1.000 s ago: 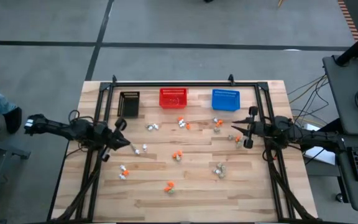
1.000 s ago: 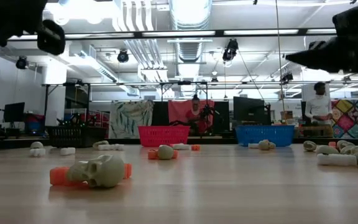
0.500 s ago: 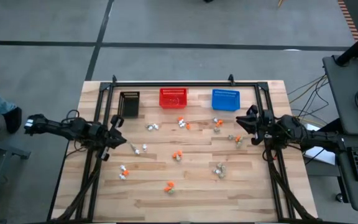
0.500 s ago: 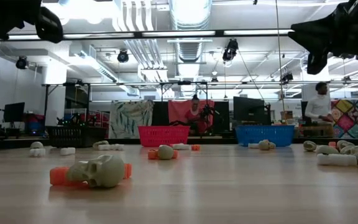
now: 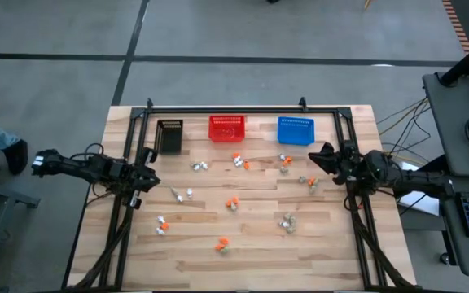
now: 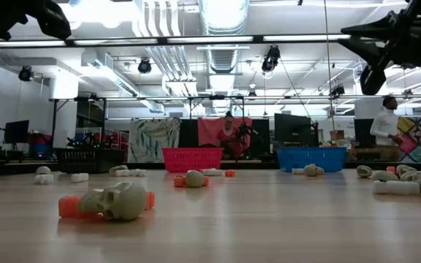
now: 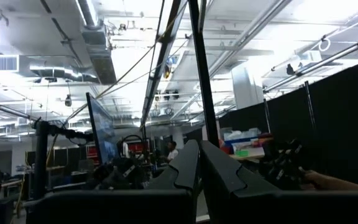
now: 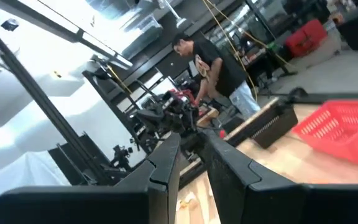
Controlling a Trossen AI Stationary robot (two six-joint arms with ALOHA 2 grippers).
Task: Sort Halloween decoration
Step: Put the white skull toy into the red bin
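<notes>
Trinkets [image 5: 231, 202] too tiny to identify; left gripper [image 5: 148, 178] closed and empty, right gripper [image 5: 322, 156] narrowly parted, contents indiscernible

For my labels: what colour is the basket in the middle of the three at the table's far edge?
Red. The middle basket is bright red mesh, clearest in the high view.

One camera looks straight down on my whole desk [image 5: 243, 236]. Another sits at desk level, facing the far baskets; both share the red basket [image 5: 226, 128].
</notes>
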